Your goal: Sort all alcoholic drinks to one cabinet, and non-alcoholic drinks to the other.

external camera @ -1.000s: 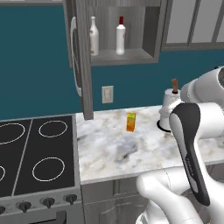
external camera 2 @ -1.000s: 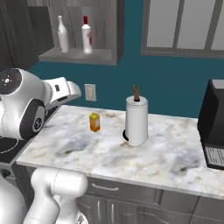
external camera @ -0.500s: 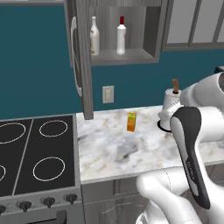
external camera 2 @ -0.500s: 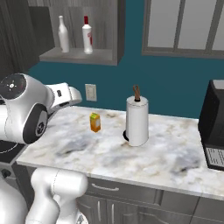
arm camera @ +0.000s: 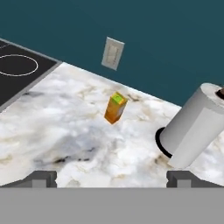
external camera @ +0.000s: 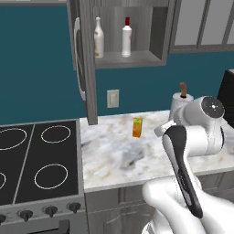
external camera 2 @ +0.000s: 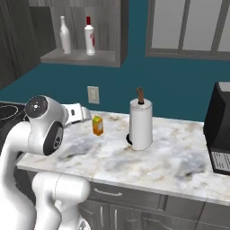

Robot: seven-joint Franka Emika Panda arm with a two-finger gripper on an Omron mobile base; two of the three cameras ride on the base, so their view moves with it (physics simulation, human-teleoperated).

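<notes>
1. Count: two bottles in the open upper cabinet (external camera: 155,27): a white bottle (external camera: 98,37) and a red-capped bottle (external camera: 127,37), standing side by side on the shelf, apart from each other. One orange juice carton (external camera: 137,127) on the marble counter (external camera: 114,155). One paper towel roll (external camera 2: 141,124).
2. Second cabinet, with glass doors (external camera 2: 188,27), sits to the right of the open one; doors closed.
3. Gripper (arm camera: 111,177): jaws spread wide, nothing between them. Both fingertips (arm camera: 41,178) sit low in the hand view, with the carton up ahead and centred between them, well apart from it.
4. Carton stands upright near the back wall, below the wall outlet (external camera: 112,98) and just right of it. Bare counter all around it; nothing touches it.
5. Edges: the counter's left edge butts the black stovetop (external camera: 36,160). The open cabinet door (external camera: 84,59) hangs edge-on above that seam, left of the carton.
6. Obstacles: the paper towel roll stands on its dark base to the right of the carton, apart from it, clear marble between them. A black appliance (external camera 2: 220,130) sits at the counter's far right, well away.
7. In the right base view, the hand (external camera 2: 76,113) is just left of the carton, at about its height.
</notes>
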